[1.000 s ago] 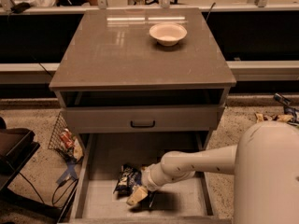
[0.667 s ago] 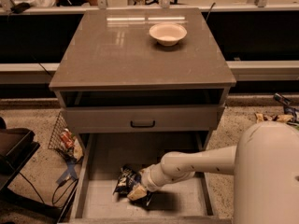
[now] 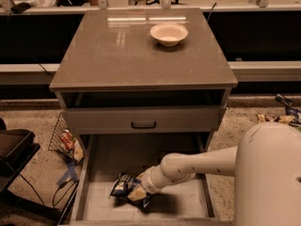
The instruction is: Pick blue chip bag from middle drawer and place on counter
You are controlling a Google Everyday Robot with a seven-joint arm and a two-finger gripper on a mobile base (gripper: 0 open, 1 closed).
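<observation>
The arm (image 3: 197,164) is stretched from 3 o'clock down into the middle drawer (image 3: 181,205). The gripper (image 3: 137,193) is set against the blue chip bag (image 3: 122,186), which lies on the drawer floor at the gripper's 10 o'clock. The gripper has just closed on the bag. Since the earlier frame, hardly anything has been shifted.

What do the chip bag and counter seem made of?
The blue chip bag: probably thin foil or plastic film, crumpled and shiny. The counter: hard glossy laminate or stone, likely; it shows bright reflections. The gripper is at the bag in the middle drawer.
</observation>
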